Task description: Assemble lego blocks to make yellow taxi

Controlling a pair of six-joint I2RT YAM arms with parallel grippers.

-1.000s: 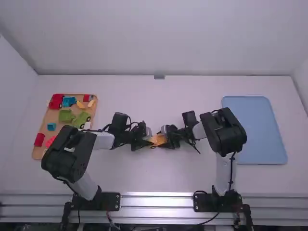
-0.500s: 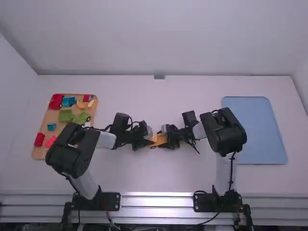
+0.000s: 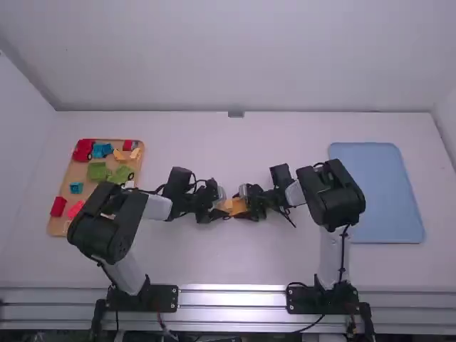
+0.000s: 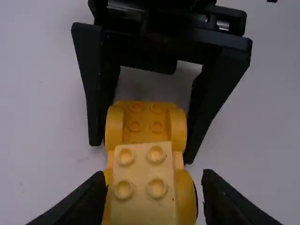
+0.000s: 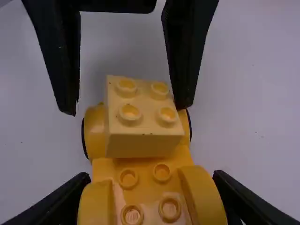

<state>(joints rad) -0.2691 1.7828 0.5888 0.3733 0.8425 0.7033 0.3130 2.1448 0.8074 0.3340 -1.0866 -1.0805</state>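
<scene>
Far left: tray (image 3: 78, 171) with spare parts, incl. small yellow pieces (image 3: 119, 154), red car (image 3: 83, 149), green blocks (image 3: 98, 172). Next, left gripper (image 4: 153, 180), low over mid desk (image 3: 214, 256); fingers fairly wide, one each side of the block end of the build, not clamped. Between the grippers: yellow base (image 5: 145, 187) with wheels, pale yellow block (image 5: 143, 145) on the studs at its left-arm end; studs at the other end bare. Step in hand looks like seating that block; can't tell if it's fully down. To do it well: check block edges run parallel to base, centre left fingers over it, close them, then press straight down from the top, evenly, no sideways shove. Pushing on one edge could rock it or pop the far studs. Right gripper (image 5: 151, 178) next: fingers narrowed onto the base's sides, holding it; should stay firm and low against the desk so the wheels don't roll, but not squeeze hard enough to lift it. Far right: blue tray (image 3: 376, 192), probably for the finished taxi.
</scene>
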